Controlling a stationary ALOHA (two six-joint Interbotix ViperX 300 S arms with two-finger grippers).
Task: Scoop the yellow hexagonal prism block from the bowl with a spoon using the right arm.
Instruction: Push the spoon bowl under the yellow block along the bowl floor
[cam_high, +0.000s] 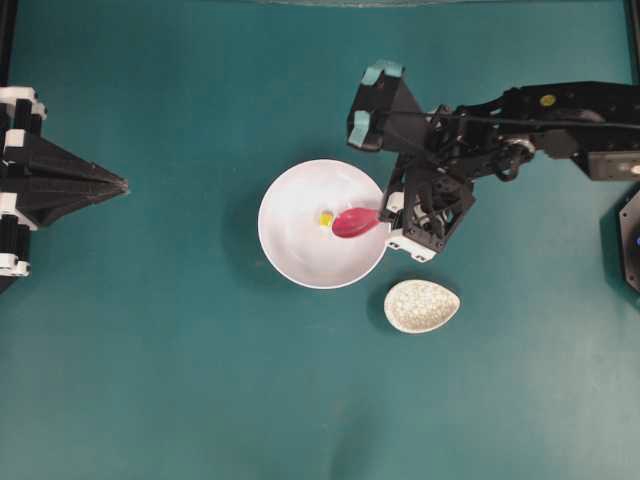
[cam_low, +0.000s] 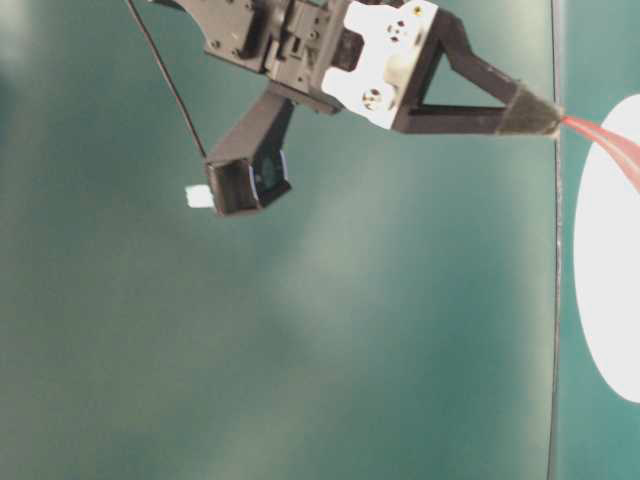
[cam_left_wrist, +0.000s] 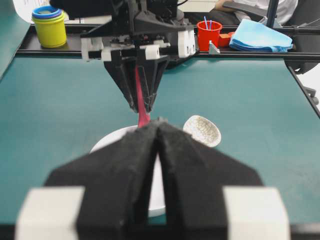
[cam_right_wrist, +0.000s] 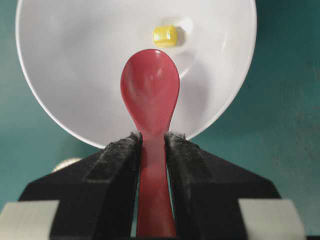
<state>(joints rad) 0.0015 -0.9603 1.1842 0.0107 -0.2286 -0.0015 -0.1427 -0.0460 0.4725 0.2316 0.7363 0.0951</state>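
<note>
The white bowl (cam_high: 295, 225) sits mid-table. The tiny yellow block (cam_high: 326, 218) lies inside it, near the middle. My right gripper (cam_high: 388, 209) is at the bowl's right rim, shut on the handle of the pink-red spoon (cam_high: 355, 222). In the right wrist view the gripper (cam_right_wrist: 152, 136) clamps the spoon (cam_right_wrist: 150, 87). Its scoop is over the bowl (cam_right_wrist: 75, 60), just short of the block (cam_right_wrist: 164, 35) and not touching it. My left gripper (cam_high: 122, 185) is shut and empty at the far left. The left wrist view shows its tips (cam_left_wrist: 159, 122) closed.
A small speckled beige egg-shaped dish (cam_high: 422, 305) lies just below and right of the bowl. On the far rail in the left wrist view stand a yellow cup (cam_left_wrist: 49, 27), a red cup (cam_left_wrist: 208, 34) and a blue cloth (cam_left_wrist: 260, 36).
</note>
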